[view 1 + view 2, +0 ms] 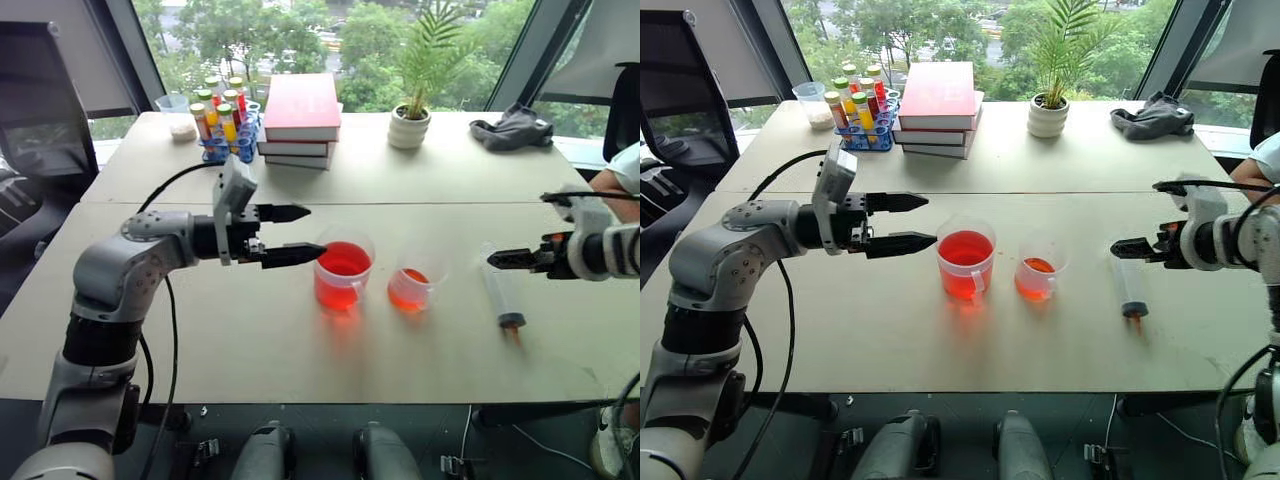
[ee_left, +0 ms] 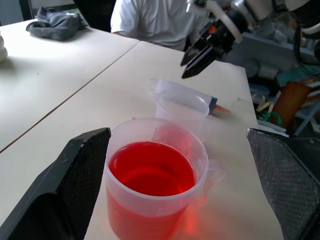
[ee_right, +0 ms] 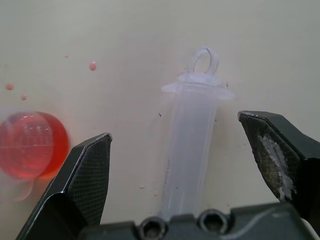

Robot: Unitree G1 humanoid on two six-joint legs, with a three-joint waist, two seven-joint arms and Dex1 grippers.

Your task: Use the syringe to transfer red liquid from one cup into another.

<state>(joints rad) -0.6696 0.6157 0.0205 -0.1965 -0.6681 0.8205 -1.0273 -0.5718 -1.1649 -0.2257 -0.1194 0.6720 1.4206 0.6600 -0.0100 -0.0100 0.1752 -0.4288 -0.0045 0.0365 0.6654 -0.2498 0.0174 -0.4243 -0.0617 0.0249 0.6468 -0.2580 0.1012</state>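
The large clear plastic syringe (image 1: 1131,287) with a dark grey collar and a small orange nozzle lies flat on the pale table (image 1: 940,350), at the right of the two cups. Its long axis runs from far to near, with the nozzle at the near end and the ring of the plunger at the far end. The right gripper (image 1: 1120,247) hangs just above the far part of the barrel, its jaws wide apart, and in the right wrist view the barrel lies between the two fingers. This arm is clearly the nearer one.

The left gripper (image 1: 300,235) points toward the larger clear cup of deep red liquid (image 1: 343,274), jaws also apart, holding nothing. The smaller cup of paler orange-red liquid (image 1: 413,282) stands between this cup and the syringe.
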